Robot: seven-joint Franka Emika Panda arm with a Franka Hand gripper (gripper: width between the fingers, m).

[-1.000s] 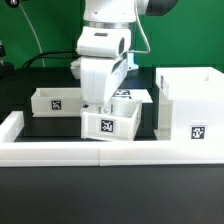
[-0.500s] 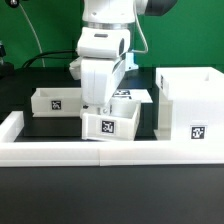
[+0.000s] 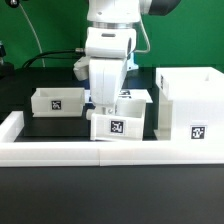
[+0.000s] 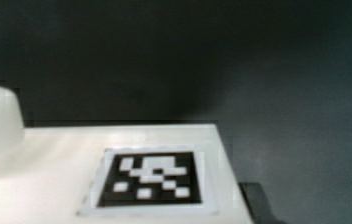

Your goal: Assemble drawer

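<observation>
The arm's fingers (image 3: 101, 106) reach down at the back edge of a small white plastic open-top tray (image 3: 117, 125); they are clamped on it. The tray's tagged front stands just beside the long low white border wall (image 3: 60, 150). A narrow strip of black desk (image 3: 55, 128) separates it from the tall white cabinet shell (image 3: 190, 105). The second white tray (image 3: 58, 101) lies well apart, with open desk between.
</observation>
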